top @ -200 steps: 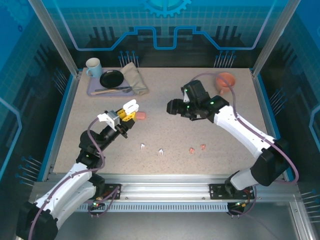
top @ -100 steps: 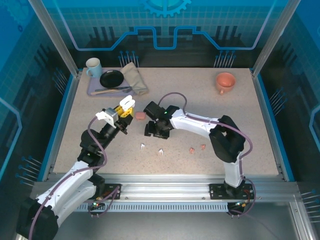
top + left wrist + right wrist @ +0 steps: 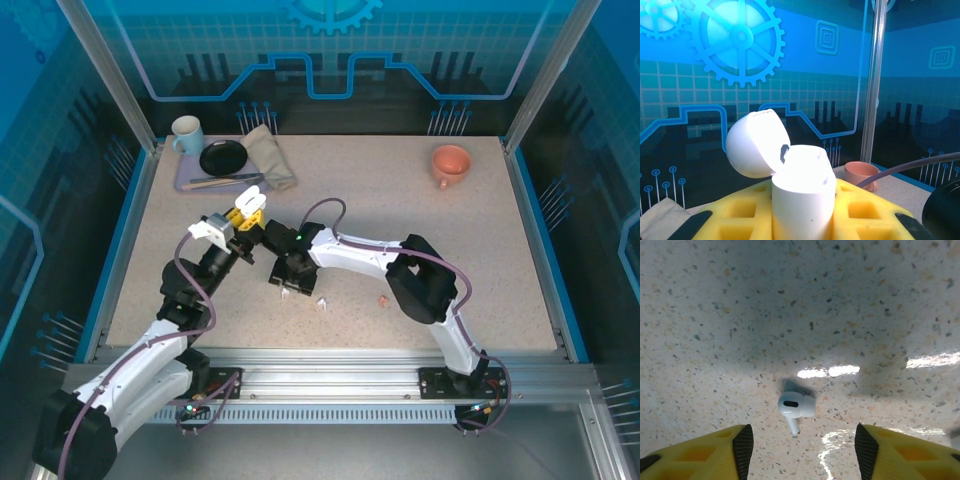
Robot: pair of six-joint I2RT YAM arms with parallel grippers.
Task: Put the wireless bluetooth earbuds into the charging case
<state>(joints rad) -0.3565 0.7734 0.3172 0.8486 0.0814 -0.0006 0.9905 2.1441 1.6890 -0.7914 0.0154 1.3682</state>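
Earbuds lie scattered on the speckled table (image 3: 450, 230), along the lower middle of the overhead view. A white earbud (image 3: 796, 407) sits directly beneath the right gripper (image 3: 804, 452). A second white earbud (image 3: 322, 302) lies just to the right of it, and a salmon-pink earbud (image 3: 384, 299) lies further right, beside the right arm's elbow.

In the right wrist view the white earbud lies on its side in the lower middle of the frame, stem pointing down the picture. The gripper's two yellow fingers (image 3: 740, 447) stand spread on either side of it, neither touching it.

Seen from overhead, the right arm is stretched across the table to left of centre. Just up and left of its wrist, the left gripper (image 3: 243, 222) hangs above the table, its jaws pinching the white charging case (image 3: 802, 192) between yellow pads. The case stands upright with its rounded lid (image 3: 756, 145) hinged open to the left.

A salmon cup (image 3: 450, 162) stands at the table's upper right. A tray (image 3: 183, 178) with a mug (image 3: 185, 130) sits at the upper left.
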